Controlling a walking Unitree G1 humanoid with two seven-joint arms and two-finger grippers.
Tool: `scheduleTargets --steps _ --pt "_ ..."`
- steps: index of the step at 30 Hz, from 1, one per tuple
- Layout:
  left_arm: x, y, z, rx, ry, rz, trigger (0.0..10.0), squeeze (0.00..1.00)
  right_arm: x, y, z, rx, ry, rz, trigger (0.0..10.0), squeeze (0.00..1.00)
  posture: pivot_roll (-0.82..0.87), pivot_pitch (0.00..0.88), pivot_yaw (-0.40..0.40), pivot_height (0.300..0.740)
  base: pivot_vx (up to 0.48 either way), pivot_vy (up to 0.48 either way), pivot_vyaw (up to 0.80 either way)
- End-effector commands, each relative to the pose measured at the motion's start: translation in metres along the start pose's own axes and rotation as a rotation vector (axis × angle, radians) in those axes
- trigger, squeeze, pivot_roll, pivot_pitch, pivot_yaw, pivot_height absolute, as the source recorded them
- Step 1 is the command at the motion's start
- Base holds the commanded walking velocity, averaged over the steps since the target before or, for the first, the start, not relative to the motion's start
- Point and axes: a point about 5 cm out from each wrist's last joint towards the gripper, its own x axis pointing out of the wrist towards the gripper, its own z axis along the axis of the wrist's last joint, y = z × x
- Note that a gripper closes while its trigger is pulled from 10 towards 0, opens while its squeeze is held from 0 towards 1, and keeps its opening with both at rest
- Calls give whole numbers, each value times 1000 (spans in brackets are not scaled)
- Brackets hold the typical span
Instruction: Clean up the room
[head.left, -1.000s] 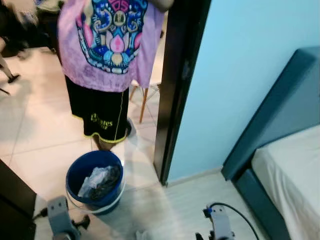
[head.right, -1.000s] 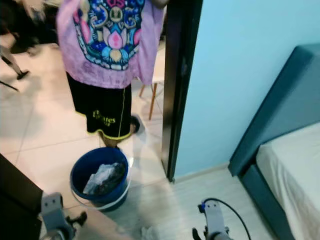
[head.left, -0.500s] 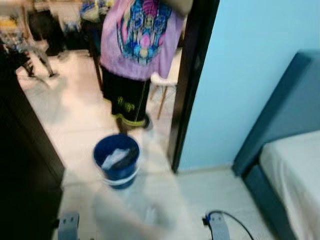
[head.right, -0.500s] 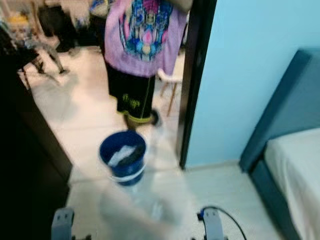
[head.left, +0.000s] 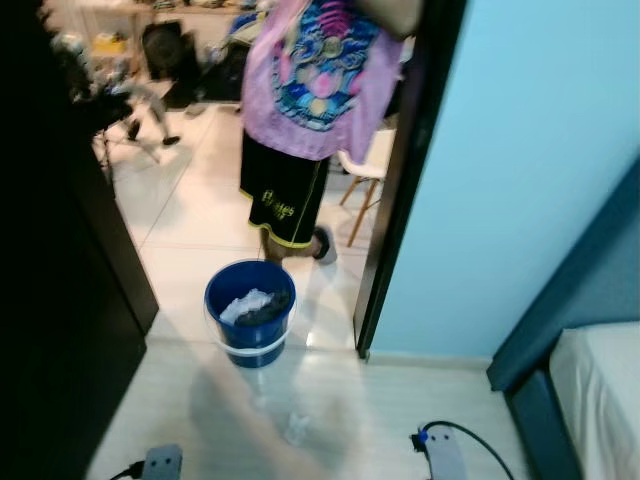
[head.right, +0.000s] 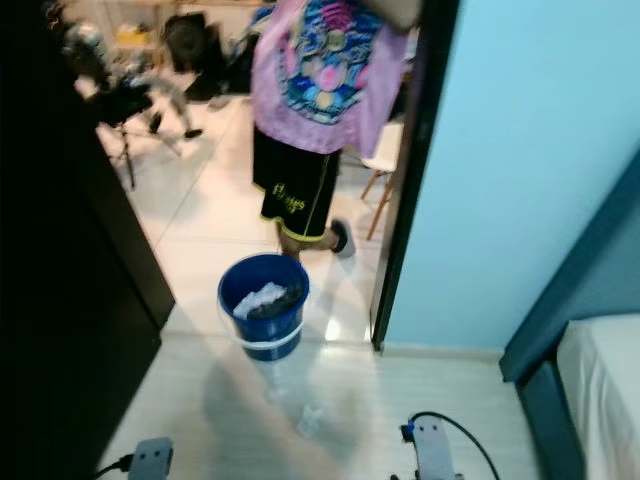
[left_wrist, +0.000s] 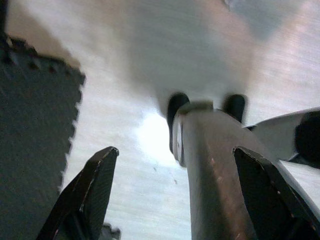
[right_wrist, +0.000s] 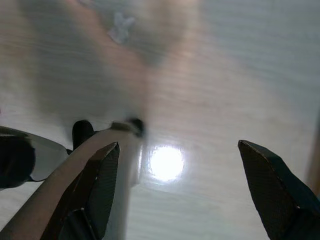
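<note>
Left gripper (left_wrist: 175, 200), wrist view: the jaws stand spread with nothing between them, hanging above the pale floor (left_wrist: 125, 90); a grey limb of the robot crosses the gap and a dark surface lies to one side. Right gripper (right_wrist: 190, 195), wrist view: the jaws likewise stand spread and empty over the same glossy floor, on which a bright light reflection and a small crumpled white scrap (right_wrist: 121, 26) can be made out. Head views: the tops of both arms sit at the lower edge of the frame, the left wrist (head.left: 162, 463) and the right wrist (head.left: 444, 455) with its black cable. Ahead of them, on the floor near the doorway, lies the crumpled scrap (head.left: 296, 428), just short of a blue bucket (head.left: 250, 310) with a white handle; the bucket holds crumpled pale and dark rubbish. Directly behind the bucket stands a person (head.left: 315, 110) in a purple patterned shirt and black shorts, one foot raised. A dark door frame (head.left: 405, 190) rises to the right of the bucket, followed by a light blue wall (head.left: 530, 150); at far right are a blue bed frame (head.left: 560, 300) and a white mattress (head.left: 605, 400). A dark cabinet (head.left: 50, 300) lines the left. A white chair (head.left: 365, 175) stands beyond the doorway.
</note>
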Motion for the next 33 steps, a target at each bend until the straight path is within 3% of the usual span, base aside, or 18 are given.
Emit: scheduleTargets --steps 1,8,33 --pt "0 1 4 18 -7 0 10000 0 -1 -2 -2 1 4 -1 10000 0 -132 69 -30 728 0 -472 800" --pt "0 0 3 -2 -4 -2 10000 0 -1 -1 -2 -3 6 16 10000 0 -133 69 -29 728 0 -470 800" --pt "0 -4 -2 -7 9 -5 10000 0 -2 0 -7 -49 27 100 10000 0 -139 78 -46 728 0 0 800"
